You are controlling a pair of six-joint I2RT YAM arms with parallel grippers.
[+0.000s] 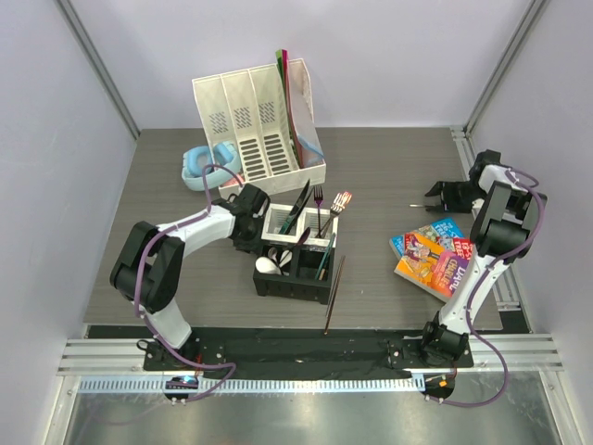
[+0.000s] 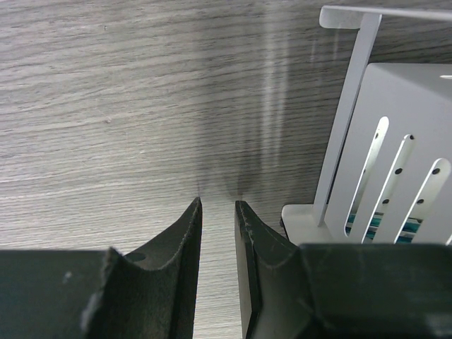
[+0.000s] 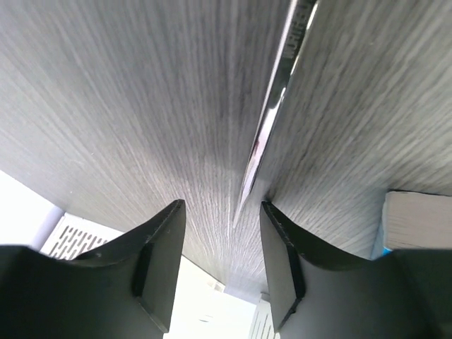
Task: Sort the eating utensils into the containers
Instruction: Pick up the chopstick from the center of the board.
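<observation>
Right gripper (image 3: 222,206) stands parted, straddling a slim metal utensil (image 3: 272,106) on the desk (image 3: 106,106), gripping nothing; left gripper (image 2: 217,205) narrowly apart, empty.

— What sits on the grey wood-grain table (image 1: 389,167)?
— A white file organiser (image 1: 243,120) at the back, blue headphones (image 1: 196,165) just beside it; a four-cell caddy (image 1: 292,283) mid-table; brown chopsticks (image 1: 334,295) flat along its right side.
— And further right?
— Several colourful books (image 1: 434,258); a slim metal utensil (image 3: 270,113) lying apart behind them.
</observation>
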